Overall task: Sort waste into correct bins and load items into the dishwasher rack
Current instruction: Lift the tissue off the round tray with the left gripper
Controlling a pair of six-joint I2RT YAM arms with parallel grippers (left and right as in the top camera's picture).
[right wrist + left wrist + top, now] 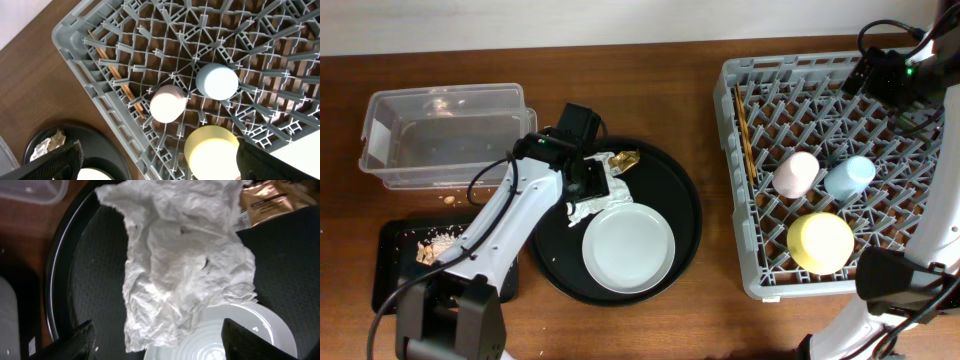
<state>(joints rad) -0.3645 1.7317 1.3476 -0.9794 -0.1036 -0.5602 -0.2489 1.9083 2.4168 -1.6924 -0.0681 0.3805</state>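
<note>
My left gripper (157, 340) is open just above the crumpled white tissue (185, 265), which lies on the round black tray (685, 215) and overlaps the pale-grey plate (628, 248). The tissue also shows overhead (588, 207), with the gold-brown wrapper (625, 159) behind it. The wrapper is at the top right of the left wrist view (265, 200). My right gripper (157, 160) is open and empty high over the grey rack (750, 180). In the rack are the pink cup (795, 173), blue cup (849, 178), yellow bowl (820, 243) and chopsticks (744, 135).
The clear tub (445, 135) stands at the back left with nothing in it. The shallow black tray (400, 270) at the front left holds food scraps (435, 243). A few crumbs lie on the table (450, 200) between them.
</note>
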